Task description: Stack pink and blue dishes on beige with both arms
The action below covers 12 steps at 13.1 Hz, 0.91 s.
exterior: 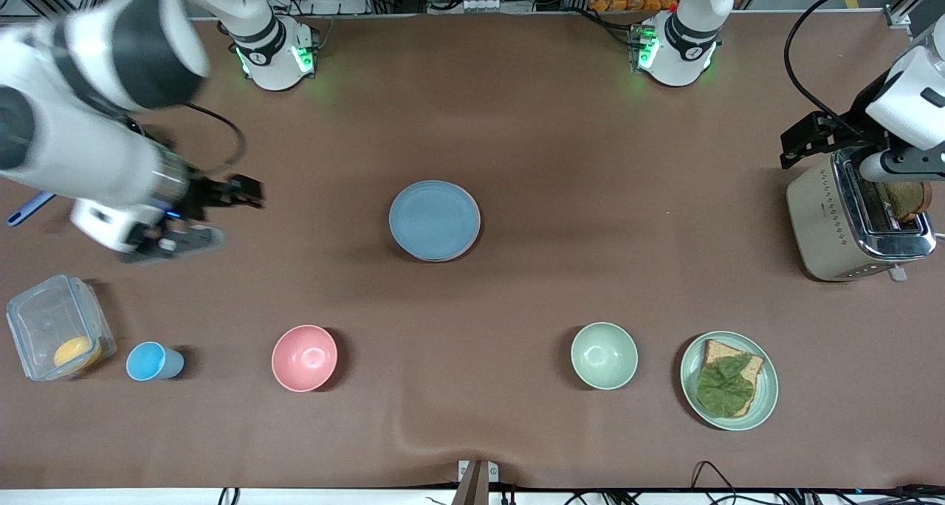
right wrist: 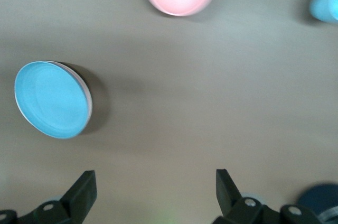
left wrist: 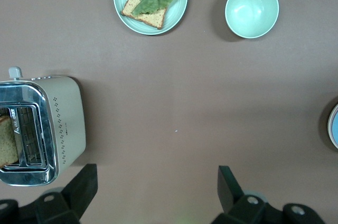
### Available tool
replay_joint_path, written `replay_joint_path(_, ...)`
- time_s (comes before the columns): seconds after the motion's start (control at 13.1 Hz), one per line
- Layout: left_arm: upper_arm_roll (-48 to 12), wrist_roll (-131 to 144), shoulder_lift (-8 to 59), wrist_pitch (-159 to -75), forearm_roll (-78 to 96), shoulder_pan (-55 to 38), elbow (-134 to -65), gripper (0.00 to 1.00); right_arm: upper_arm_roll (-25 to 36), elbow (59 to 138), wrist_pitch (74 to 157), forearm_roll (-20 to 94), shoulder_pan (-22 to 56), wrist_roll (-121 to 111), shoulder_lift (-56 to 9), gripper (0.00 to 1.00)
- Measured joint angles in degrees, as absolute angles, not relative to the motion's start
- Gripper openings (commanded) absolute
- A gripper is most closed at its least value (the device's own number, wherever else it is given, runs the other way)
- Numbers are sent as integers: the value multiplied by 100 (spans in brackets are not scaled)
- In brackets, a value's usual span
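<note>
The light blue plate [exterior: 434, 219] lies in the middle of the table and also shows in the right wrist view [right wrist: 52, 99]. A thin pale pinkish rim [exterior: 473, 241] peeks out under it; that is the beige plate, the rest of it hidden. My right gripper [exterior: 225, 213] hangs open and empty over bare table toward the right arm's end, its fingertips wide apart [right wrist: 156, 179]. My left gripper [exterior: 805, 142] is open and empty over the table beside the toaster [left wrist: 156, 174].
Along the front stand a clear container [exterior: 55, 335] with something orange, a small blue cup [exterior: 151, 361], a deep pink bowl [exterior: 304, 357], a green bowl [exterior: 604, 355] and a green plate [exterior: 768, 387] with toast and lettuce. A toaster [exterior: 827, 217] holds a slice.
</note>
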<state>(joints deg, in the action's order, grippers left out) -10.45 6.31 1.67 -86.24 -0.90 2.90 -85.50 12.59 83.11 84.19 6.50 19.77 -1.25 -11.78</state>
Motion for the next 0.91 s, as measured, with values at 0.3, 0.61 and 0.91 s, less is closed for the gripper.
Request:
replay_joint_path(0.3, -1048, 631, 166, -8624, -90, 290, -8547, 100, 72, 8476, 8541, -280, 486, -195, -515, 100)
replay_joint_path(0.61, -1063, 631, 166, -8600, -90, 288, -8545, 100, -135, 9397, 9373, -331, 174, -338, 15, 100)
replay_joint_path(0.91, -1067, 631, 163, -8571, -90, 288, -8544, 100, 198, 9742, 9551, -119, 47, -995, 179, 100)
